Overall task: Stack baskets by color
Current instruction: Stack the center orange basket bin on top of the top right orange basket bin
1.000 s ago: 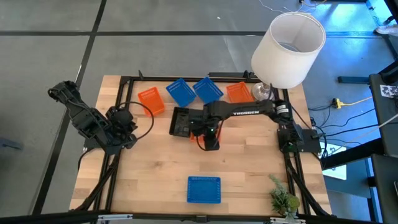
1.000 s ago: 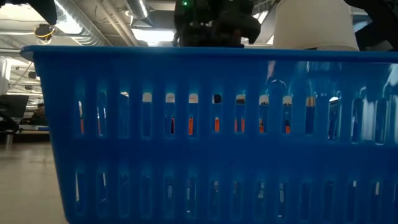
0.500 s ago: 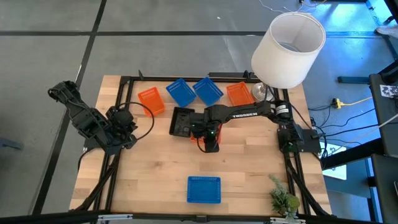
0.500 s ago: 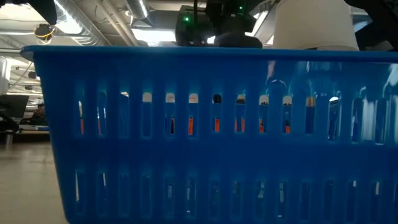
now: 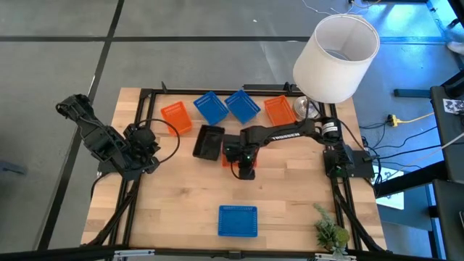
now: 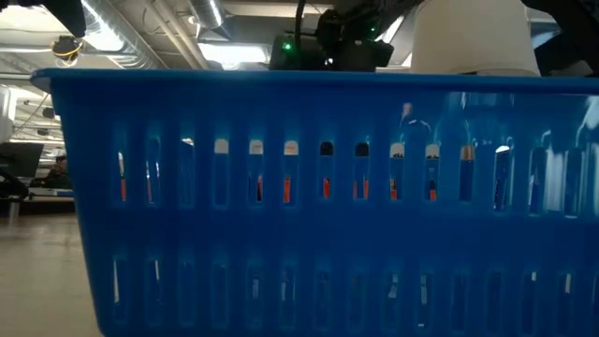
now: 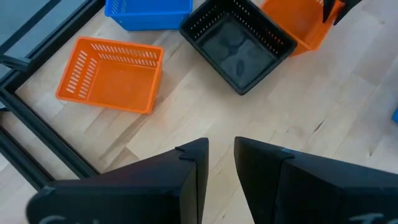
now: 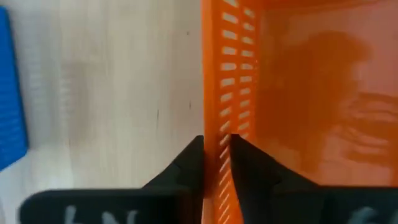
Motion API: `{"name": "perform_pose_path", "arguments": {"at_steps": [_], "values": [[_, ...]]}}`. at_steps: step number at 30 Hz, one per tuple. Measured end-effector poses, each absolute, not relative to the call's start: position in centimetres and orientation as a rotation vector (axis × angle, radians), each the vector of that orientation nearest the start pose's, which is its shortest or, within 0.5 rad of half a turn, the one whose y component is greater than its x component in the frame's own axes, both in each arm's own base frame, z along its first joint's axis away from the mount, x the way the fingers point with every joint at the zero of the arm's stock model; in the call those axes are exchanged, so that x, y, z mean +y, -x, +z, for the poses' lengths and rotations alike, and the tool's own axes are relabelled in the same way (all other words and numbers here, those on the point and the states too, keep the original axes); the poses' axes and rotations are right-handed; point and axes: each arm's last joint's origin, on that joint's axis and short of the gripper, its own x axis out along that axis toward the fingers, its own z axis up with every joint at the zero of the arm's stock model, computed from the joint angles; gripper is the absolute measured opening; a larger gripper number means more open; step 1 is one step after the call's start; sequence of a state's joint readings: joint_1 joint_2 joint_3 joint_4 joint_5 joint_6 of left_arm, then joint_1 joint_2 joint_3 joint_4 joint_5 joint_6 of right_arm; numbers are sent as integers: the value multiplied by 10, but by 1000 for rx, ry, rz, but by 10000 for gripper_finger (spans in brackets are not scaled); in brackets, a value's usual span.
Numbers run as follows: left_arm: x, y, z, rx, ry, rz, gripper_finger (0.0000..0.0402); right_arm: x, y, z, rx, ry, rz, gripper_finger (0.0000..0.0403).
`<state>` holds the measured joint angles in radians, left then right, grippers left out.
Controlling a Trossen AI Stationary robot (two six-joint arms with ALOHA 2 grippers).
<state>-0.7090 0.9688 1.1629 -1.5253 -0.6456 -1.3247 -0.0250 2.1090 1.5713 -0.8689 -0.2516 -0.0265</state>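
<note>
A: Now the right gripper (image 8: 216, 152) is clamping its jaws on the wall of the orange basket (image 8: 298, 93) mid-table, beside the black basket (image 5: 208, 141).

B: Meaning it's getting gripped for stacking; the left gripper (image 7: 221, 158) is waiting, jaws slightly apart.

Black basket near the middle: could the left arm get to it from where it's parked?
Probably yes. The left gripper waits at the table's left side, and only bare wood and a loop of black cable lie between it and the black basket. The right gripper, clamped on an orange basket wall right beside it, could crowd the approach.
</note>
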Motion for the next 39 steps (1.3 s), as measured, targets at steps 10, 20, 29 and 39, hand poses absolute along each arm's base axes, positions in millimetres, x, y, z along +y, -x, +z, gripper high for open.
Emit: {"name": "perform_pose_path", "arguments": {"at_steps": [10,20,29,39], "values": [[-65,-103,339,830,375,580,69,-9,-422,194,1403,-152,-47,6],[-65,-103,339,836,352,569,69,-23,-407,268,1447,-218,-633,4],[-66,-103,339,866,237,515,69,-67,-385,286,1421,-311,-893,3],[-63,-104,341,762,184,567,69,-126,-329,271,1460,-466,-1021,3]]}}
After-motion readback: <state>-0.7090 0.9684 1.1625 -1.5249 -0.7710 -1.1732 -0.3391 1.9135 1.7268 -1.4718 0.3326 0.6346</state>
